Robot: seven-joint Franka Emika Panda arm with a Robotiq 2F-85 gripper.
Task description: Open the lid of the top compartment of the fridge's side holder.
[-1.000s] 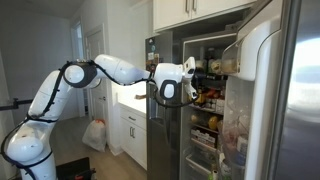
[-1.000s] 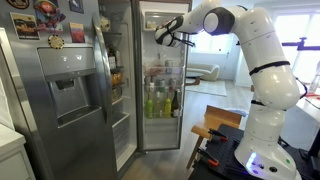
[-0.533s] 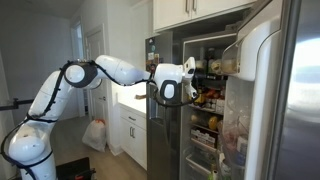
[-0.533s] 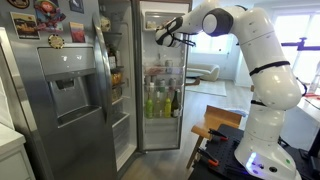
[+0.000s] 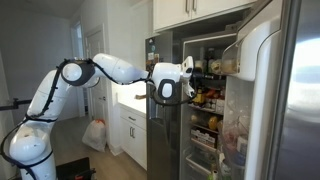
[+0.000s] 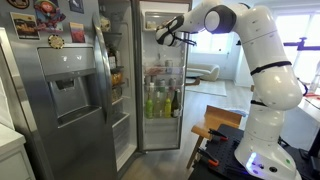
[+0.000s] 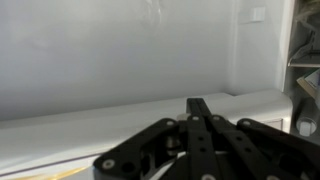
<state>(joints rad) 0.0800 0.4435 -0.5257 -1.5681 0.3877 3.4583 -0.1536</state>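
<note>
The dark grey fridge (image 6: pixel 70 90) stands open and lit white inside in both exterior views (image 5: pixel 215 110). Its open door's side holder (image 6: pixel 160 100) carries bottles on its shelves. The top compartment is a white lidded box at the door's top (image 6: pixel 160 22). My gripper (image 6: pixel 160 38) reaches in at that height, just below the lid. In the wrist view the black fingers (image 7: pixel 198 106) lie pressed together, empty, with their tip against the lid's white lower rim (image 7: pixel 110 115). The lid looks closed. In an exterior view the gripper (image 5: pixel 198 72) is partly hidden behind my own hand.
White cabinets (image 5: pixel 190 12) hang above the fridge, and a white counter cabinet (image 5: pixel 130 125) stands beside it. A white bag (image 5: pixel 95 133) lies on the floor. The open door's white inside (image 5: pixel 255 60) juts out close by. A wooden stool (image 6: pixel 215 133) stands by the robot base.
</note>
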